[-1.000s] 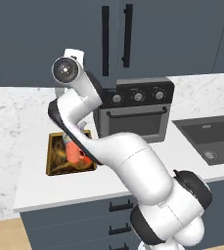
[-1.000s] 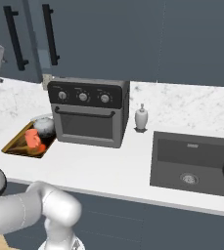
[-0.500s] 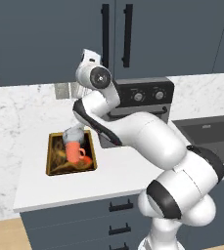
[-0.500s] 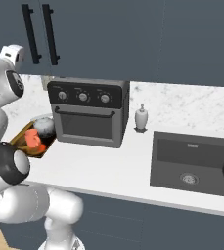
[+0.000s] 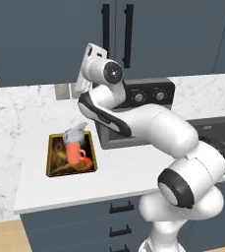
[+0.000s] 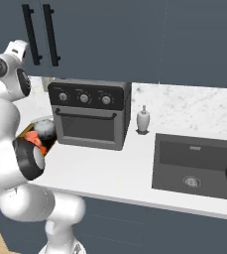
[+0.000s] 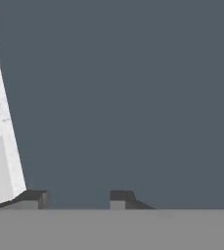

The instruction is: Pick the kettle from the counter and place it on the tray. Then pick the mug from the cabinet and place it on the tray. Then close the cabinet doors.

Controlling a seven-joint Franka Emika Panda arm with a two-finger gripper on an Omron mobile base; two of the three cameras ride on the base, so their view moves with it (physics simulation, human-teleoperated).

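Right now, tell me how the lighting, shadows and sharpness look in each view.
Left base view: even, soft light, no glare; the tray is small and its contents look mushy. Right base view: flat light, with a faint shadow under the oven on the counter. Hand view: close on the flat grey-blue cabinet door, featureless and slightly soft, with the gripper fingertips dark at the bottom.

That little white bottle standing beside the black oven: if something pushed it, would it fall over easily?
Probably yes. The small white bottle with a narrow neck stands upright, taller than its base is wide, so a nudge near the top would likely tip it. Its round body would then probably roll on the smooth white marble counter.
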